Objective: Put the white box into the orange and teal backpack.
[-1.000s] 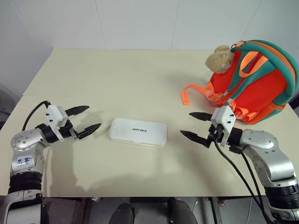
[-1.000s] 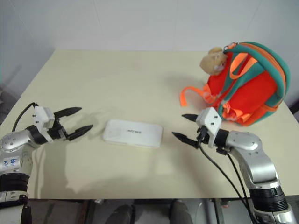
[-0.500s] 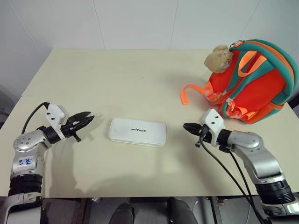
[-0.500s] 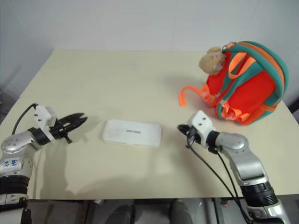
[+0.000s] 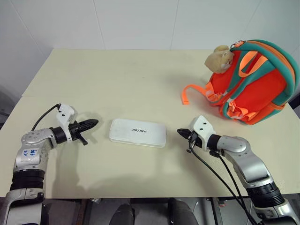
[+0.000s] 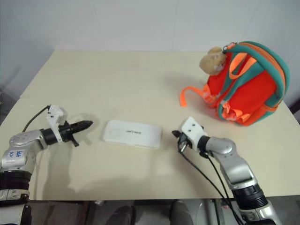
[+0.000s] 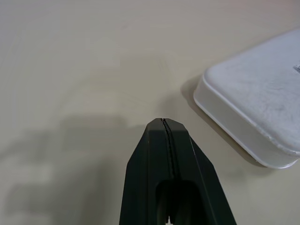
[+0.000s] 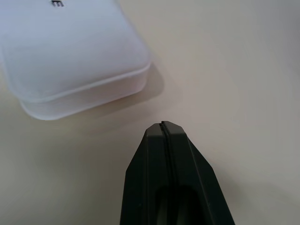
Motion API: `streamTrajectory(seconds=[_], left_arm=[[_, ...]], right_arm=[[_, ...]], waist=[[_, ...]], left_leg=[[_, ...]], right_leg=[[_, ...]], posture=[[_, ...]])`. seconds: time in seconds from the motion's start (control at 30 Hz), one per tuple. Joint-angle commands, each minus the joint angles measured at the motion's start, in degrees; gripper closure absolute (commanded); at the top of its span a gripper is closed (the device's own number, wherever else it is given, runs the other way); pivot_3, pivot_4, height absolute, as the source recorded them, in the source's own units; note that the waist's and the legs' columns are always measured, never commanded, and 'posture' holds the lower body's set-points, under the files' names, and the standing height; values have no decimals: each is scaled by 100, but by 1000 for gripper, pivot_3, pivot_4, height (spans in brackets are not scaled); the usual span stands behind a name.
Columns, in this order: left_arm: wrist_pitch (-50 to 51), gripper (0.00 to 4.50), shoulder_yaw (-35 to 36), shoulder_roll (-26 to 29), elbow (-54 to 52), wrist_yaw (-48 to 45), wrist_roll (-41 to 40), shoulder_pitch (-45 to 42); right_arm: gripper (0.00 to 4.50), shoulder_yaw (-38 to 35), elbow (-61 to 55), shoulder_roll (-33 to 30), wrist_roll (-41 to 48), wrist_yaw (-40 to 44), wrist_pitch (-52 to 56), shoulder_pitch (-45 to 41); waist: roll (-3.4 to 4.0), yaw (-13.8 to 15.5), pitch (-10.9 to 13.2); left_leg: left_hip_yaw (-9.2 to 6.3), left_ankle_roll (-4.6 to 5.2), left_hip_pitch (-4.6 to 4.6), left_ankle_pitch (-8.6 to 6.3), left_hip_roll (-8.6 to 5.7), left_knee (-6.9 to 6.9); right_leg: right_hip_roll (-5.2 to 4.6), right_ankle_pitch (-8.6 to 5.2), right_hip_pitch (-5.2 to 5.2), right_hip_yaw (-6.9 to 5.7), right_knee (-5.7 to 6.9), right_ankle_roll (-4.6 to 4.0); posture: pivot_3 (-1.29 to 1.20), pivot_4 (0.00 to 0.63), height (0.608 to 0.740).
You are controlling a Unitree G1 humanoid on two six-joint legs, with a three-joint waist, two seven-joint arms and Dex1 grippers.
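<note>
Two end effectors flank the box on the table (image 5: pixel 140 70). The left end effector (image 5: pixel 95 122) is clenched on nothing, its tip near the box's left end without touching. The box (image 5: pixel 138 132) lies flat between them. The right end effector (image 5: pixel 179 133), also clenched and empty, sits just beside its right end. The backpack (image 5: pixel 253 84) stands at the far right.

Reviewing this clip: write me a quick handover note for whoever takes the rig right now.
Left hand: shut, empty, just off the white box's left end.
Right hand: shut, empty, just off its right end.
White box: flat on the table, between the hands, untouched.
Orange and teal backpack: upright at the table's far right.
Done: both hands at the box.
Left: grasp the box, carry it over, put it in the backpack.
</note>
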Motion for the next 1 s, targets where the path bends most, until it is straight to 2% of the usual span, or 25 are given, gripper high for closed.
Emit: streamTrajectory(seconds=[0.03, 0.47, 1.0], left_arm=[[465, 4500, -126, 72, -198, -48, -7, -67], [1179, 4500, -379, -95, -540, -153, -163, -245], [1943, 4500, -627, -49, -1495, -533, -367, 48]], right_arm=[[4380, 132, -137, -1, -127, 17, 39, -38], [4380, 447, -332, 61, -218, 156, 146, -155], [4380, 626, -339, 146, -267, 303, 169, -332]], waist=[[0, -13, 0], [0, 5, 0], [0, 1, 0]], left_leg=[[0, 0, 0, 0, 0, 0], [-1, -1, -1, 0, 1, 2], [-1, -1, -1, 0, 2, 0]], right_leg=[[0, 0, 0, 0, 0, 0], [2, -1, -1, 0, 0, -1], [2, -1, -1, 0, -1, -3]], posture=[[0, 150, 740], [0, 150, 740], [0, 150, 740]])
